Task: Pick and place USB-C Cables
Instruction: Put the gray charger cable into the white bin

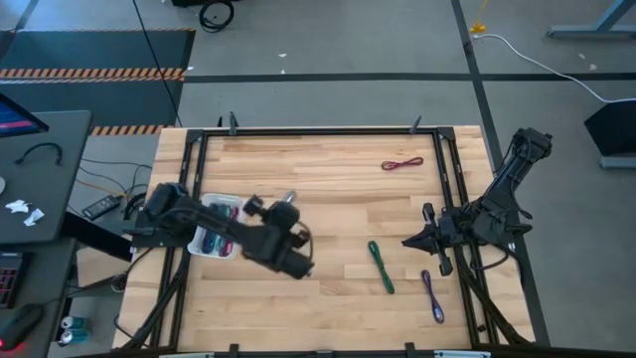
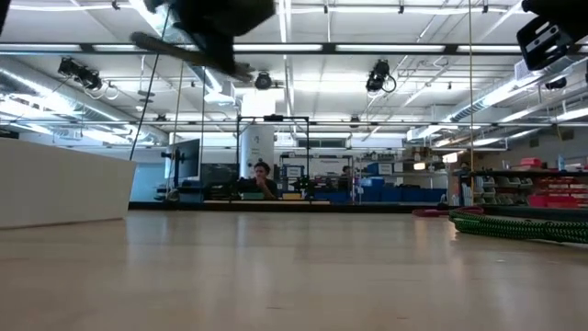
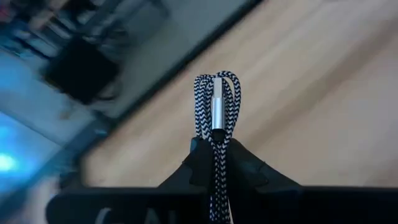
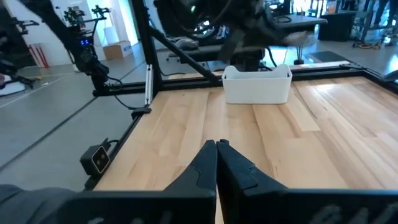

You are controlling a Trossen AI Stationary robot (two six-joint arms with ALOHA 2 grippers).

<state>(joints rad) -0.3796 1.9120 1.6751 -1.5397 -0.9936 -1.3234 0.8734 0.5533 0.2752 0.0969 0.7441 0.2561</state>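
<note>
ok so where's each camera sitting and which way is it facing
High view: overhead, looking straight down; both arms, the white tray, green cable.
Low view: table height, level across the table into the room; arm parts at top.
Left wrist view: on the left arm, past its fingers shut on a black-and-white braided cable.
Right wrist view: on the right arm, across the table past its shut fingers.
Shared: the tray appears in high and right wrist views.

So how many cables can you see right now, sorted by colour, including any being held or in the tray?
Maroon cable: 1, on the table
Green cable: 1, on the table
Purple cable: 1, on the table
Black-and-white braided cable: 1, held in the left hand
In the white tray: a few coloured cables, partly hidden by the arm, so no count
Total clearly countable: 4
</note>
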